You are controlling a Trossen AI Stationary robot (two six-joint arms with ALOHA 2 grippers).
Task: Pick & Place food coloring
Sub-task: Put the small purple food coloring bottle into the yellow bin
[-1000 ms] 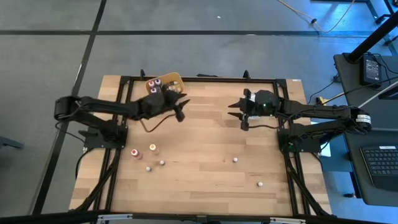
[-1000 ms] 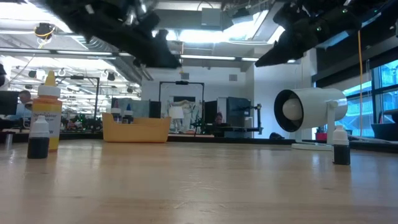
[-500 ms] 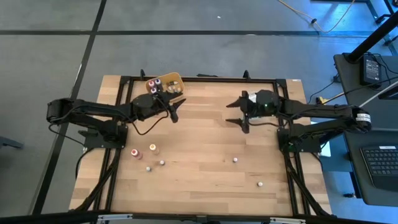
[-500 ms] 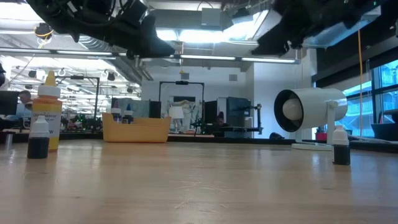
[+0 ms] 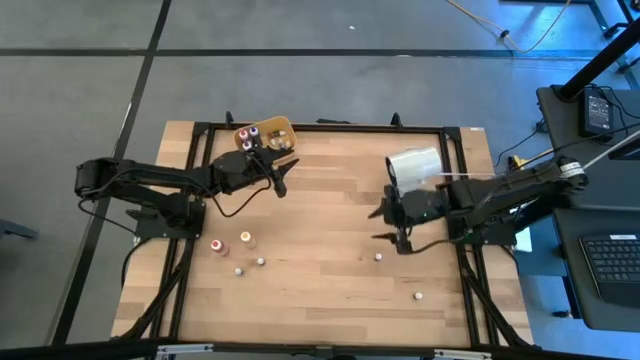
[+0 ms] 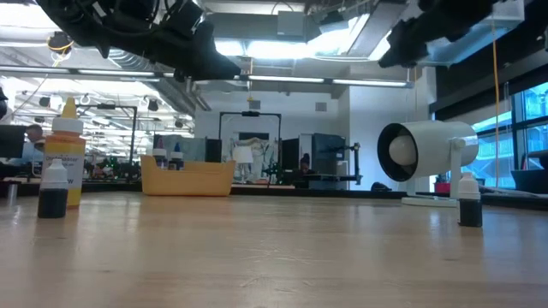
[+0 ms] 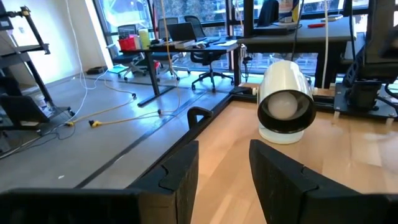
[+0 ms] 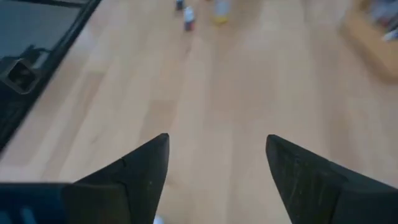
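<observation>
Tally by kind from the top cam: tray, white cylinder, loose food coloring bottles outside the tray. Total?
Yellow-orange plastic tray: 1
Large white cylinder: 1
Food coloring bottles loose outside the tray: 6
Total: 8

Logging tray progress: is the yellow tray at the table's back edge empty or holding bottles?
Holding bottles: the high view shows several small bottles standing inside the yellow tray, with others loose on the table.

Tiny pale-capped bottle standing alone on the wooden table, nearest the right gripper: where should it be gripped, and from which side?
Take the tiny pale-capped bottle by its body just under the cap, coming straight down. From above only its round cap shows, so it seems upright, and the wooden table is bare around it. The open right gripper hovers close by.
</observation>
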